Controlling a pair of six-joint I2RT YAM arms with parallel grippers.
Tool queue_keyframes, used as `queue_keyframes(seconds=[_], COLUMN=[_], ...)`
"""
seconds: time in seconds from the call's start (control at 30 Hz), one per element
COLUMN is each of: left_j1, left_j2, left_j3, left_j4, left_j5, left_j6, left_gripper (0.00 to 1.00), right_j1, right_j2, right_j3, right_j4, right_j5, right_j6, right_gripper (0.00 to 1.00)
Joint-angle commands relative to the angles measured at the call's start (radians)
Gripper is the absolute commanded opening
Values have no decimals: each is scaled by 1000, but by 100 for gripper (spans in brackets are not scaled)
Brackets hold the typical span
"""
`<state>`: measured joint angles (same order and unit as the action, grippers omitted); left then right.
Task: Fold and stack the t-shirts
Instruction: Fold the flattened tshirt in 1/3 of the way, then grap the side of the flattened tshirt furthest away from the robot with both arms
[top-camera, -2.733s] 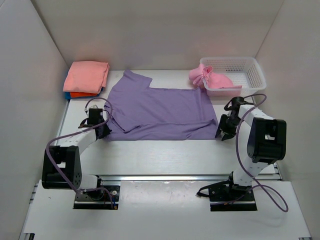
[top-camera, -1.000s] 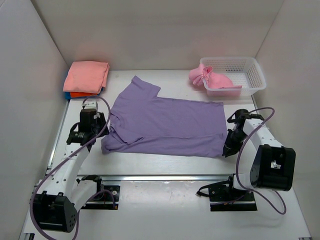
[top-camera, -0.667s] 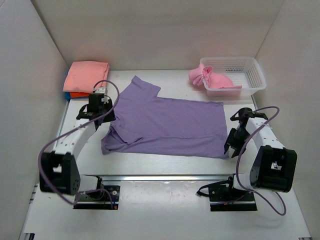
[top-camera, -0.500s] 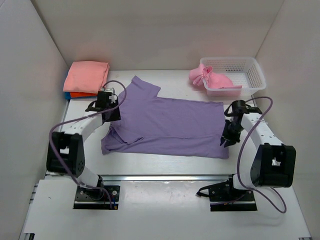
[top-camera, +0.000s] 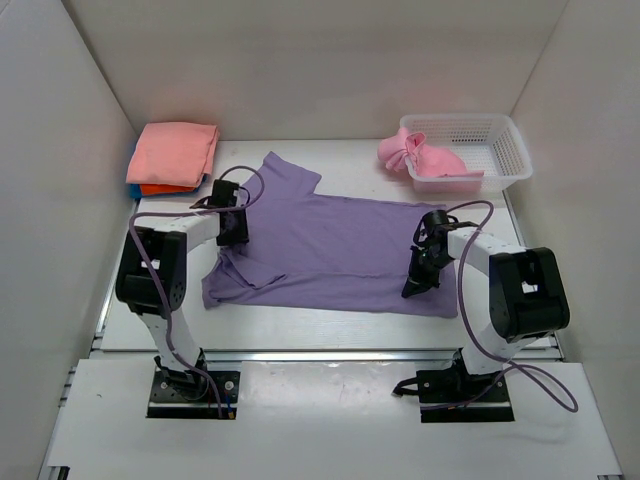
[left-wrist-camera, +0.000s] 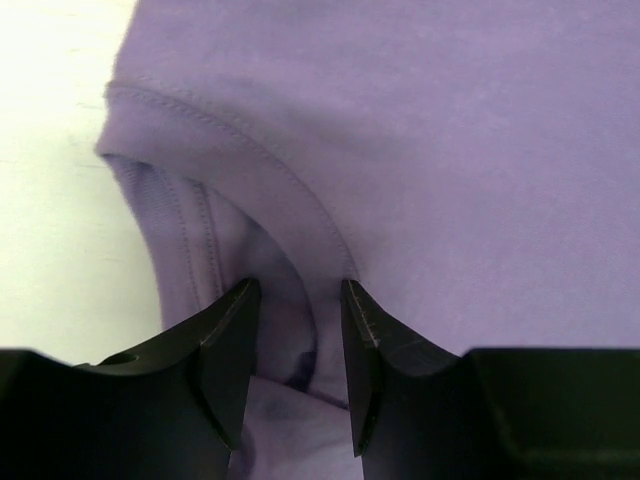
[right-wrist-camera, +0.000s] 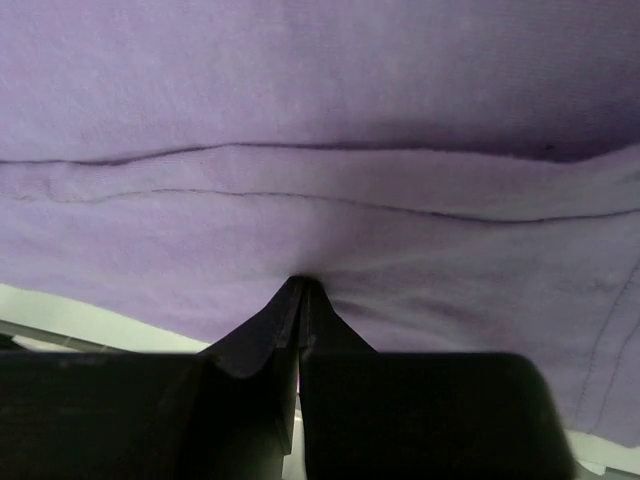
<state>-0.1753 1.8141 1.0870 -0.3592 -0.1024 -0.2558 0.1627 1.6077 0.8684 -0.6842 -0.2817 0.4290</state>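
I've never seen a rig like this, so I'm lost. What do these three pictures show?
Two robot arms are bolted at the near edge of a table. The wide picture looks down from above; the close-ups come from a camera on each wrist. A purple tee lies spread on the table, a folded stack sits far left, and a pink tee lies partly in a basket far right. The left gripper is open astride the tee's collar; the right gripper is shut, pinching cloth near the other end.
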Motion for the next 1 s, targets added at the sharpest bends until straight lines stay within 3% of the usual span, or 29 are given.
queue_keyframes(seconds=[0.0,0.3,0.5,0.73,0.8,0.87,0.93,0.97], left_j1=[33,66,66,65,66,62,63,68], left_j2=[-36,-131,-214,-269,-260,-219,-155,-98], left_j3=[-44,-154,-197,-41,45,112,207,268], left_j4=[-75,-121,-115,-32,9,52,95,95], left_j5=[-66,-100,-56,180,234,269,254,259], left_j6=[7,30,36,46,36,38,38,44], left_gripper=[50,47,54,61,62,62,64,64], right_j1=[0,-19,-11,29,43,50,38,38], right_j2=[11,23,12,-43,-83,-158,-233,-274], right_j3=[-20,-55,-89,12,66,99,103,92], right_j4=[25,-12,-43,14,47,122,210,257], right_j5=[21,75,84,79,76,70,76,91], right_j6=[22,8,19,-21,-32,-39,-59,-65], right_gripper=[0,0,0,1,4,13,32,36])
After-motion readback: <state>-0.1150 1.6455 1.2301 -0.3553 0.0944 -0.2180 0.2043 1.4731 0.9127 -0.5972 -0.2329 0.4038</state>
